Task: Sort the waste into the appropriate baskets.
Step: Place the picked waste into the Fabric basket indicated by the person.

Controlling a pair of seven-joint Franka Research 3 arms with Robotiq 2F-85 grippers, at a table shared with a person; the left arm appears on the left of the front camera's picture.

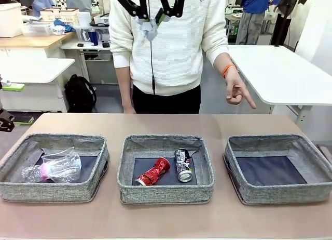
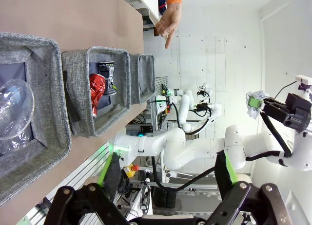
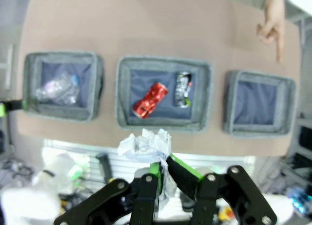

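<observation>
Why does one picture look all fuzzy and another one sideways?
Right wrist view: soft and blurry, so the cans and baskets look smeared; the paper wad up close is clearer. Left wrist view: the camera is rolled, so the table stands sideways. Front view: sharp, evenly lit.

No legible text, brand, number or sign found. Print seen on dark printed can (image 1: 183, 165), lying just beside crushed red can (image 1: 154, 172) in middle basket (image 1: 166, 190): white marks, too small to be read. Pink label on clear plastic bottle (image 1: 44, 172) in left basket (image 1: 52, 190): lettering not made out.
</observation>
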